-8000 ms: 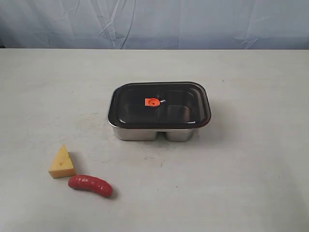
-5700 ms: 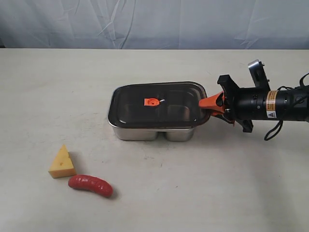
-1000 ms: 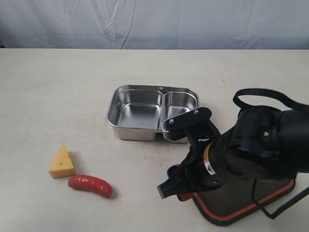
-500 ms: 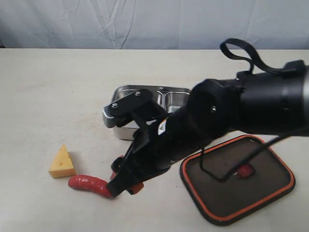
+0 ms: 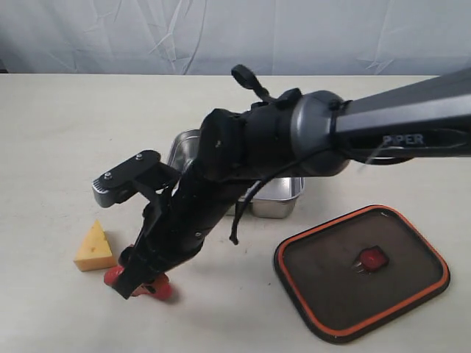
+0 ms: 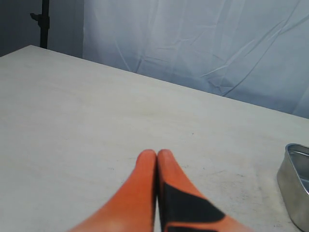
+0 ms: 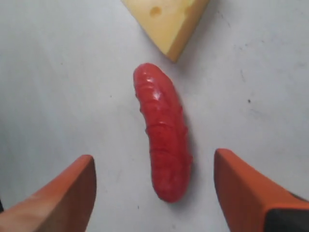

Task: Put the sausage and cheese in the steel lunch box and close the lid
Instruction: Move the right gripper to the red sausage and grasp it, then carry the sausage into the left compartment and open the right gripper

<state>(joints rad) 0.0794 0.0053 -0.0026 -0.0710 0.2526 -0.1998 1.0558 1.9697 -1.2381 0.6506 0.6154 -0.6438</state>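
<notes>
The glossy red sausage (image 7: 161,140) lies on the table, one end close to the tip of the yellow cheese (image 7: 166,19). My right gripper (image 7: 154,162) is open, a finger on each side of the sausage's near end, not touching it. In the exterior view that arm reaches across to the front left and covers most of the sausage (image 5: 162,289); the cheese (image 5: 94,248) sits just left of it. The steel lunch box (image 5: 278,203) is open, largely hidden behind the arm. The lid (image 5: 346,290) lies flat at the front right. My left gripper (image 6: 157,153) is shut and empty.
The right arm's dark body (image 5: 243,169) spans the table from right to front left, above the box. The left wrist view shows the box's rim (image 6: 291,176) at one side and bare table up to a blue backdrop (image 6: 193,43).
The right arm has swung further left and down, from beside the sausage to over it, jaws open around it. The lid stays flat on the table at the right.
</notes>
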